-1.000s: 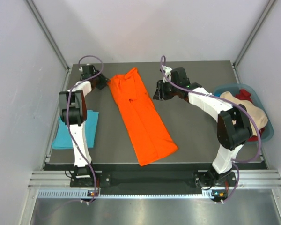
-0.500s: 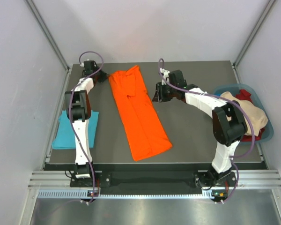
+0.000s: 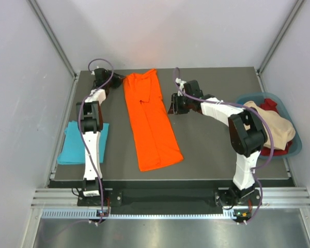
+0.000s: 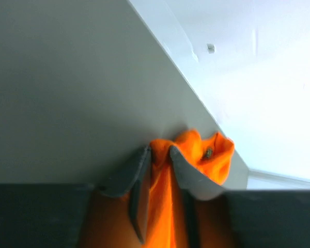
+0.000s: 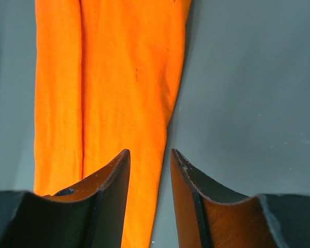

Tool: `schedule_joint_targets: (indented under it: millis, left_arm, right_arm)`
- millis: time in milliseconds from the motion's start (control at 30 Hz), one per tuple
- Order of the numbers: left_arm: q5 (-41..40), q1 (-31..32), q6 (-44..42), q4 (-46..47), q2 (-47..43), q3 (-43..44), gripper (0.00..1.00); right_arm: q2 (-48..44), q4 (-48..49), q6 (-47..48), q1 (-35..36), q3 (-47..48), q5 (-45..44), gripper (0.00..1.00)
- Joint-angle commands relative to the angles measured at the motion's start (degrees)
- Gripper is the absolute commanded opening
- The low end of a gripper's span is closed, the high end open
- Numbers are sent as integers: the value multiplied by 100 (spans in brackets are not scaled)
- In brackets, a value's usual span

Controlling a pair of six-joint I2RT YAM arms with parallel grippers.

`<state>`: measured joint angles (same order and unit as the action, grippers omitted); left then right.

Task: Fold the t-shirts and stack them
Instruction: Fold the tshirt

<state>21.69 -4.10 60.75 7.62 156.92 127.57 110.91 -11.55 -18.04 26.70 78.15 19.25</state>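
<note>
Orange t-shirt [image 3: 150, 124] lies flat on the table [image 3: 217, 150], folded lengthwise into a long narrow strip. It runs from the far edge, left of centre, down toward the near edge around the middle, slightly slanted. Its far end looks a bit narrower and rumpled, and the near end is cut off square. Turquoise t-shirt [image 3: 72, 147] sits folded flat at the table's left edge, near side, well apart from the orange one, partly covered by the left arm passing over it. Left gripper [image 4: 160, 150] is at the far left of the table by the orange shirt's far corner. Its jaws are narrow, with a bunch of orange cloth pinched between them and puffing out past the tips. Right gripper [image 5: 150, 155] is on the strip's right side, toward the far half, low over the table. Its jaws are partly apart and hold nothing, and the shirt's right edge and bare table show through the gap. Blue basket [image 3: 298, 143] sits at the right edge of the table with beige and red cloth piled in it.
</note>
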Motion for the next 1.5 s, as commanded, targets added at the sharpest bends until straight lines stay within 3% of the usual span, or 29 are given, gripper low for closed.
schedule_joint_targets:
  millis: [0, 133, 233, 300, 433, 633, 833, 967, 1133, 1467]
  left_arm:
    - [151, -82, -106, 539, -835, -652, 31]
    - [55, -161, -563, 164, -1716, -1567, 43]
    - [-471, -170, -1266, -722, -2323, -1945, 60]
    - [-999, -135, -1662, -963, -2787, -2375, 62]
    - [-1045, -109, -1953, -1297, -3430, -3026, 62]
    - [-1264, 392, -2559, -2825, -4546, -4246, 58]
    - [-1473, 1639, -2674, -3336, -6277, -6328, 57]
    - [-1264, 2394, -2280, -3407, -7418, -7323, 56]
    - [-1668, 3159, -1691, -3583, -8352, -8298, 55]
    - [-1607, 3749, -785, -3557, -9372, -9671, 52]
  right_arm:
    - [-263, -83, 55, -24, 158, -131, 39]
    - [-806, -558, 38, -24, -316, -166, 46]
    - [-1281, -830, -50, -24, -914, -351, 51]
    - [-1493, -980, -146, -7, -1369, -360, 52]
    - [-2256, -954, -331, 107, -2267, -465, 54]
    - [-2943, -665, -683, 415, -3358, -483, 52]
    - [-3242, -287, -1052, 617, -3974, -343, 50]
    - [-3330, 230, -1333, 696, -4351, -299, 48]
    - [-3409, 680, -1553, 749, -4615, -149, 46]
    - [-3216, 900, -1597, 872, -4721, 0, 44]
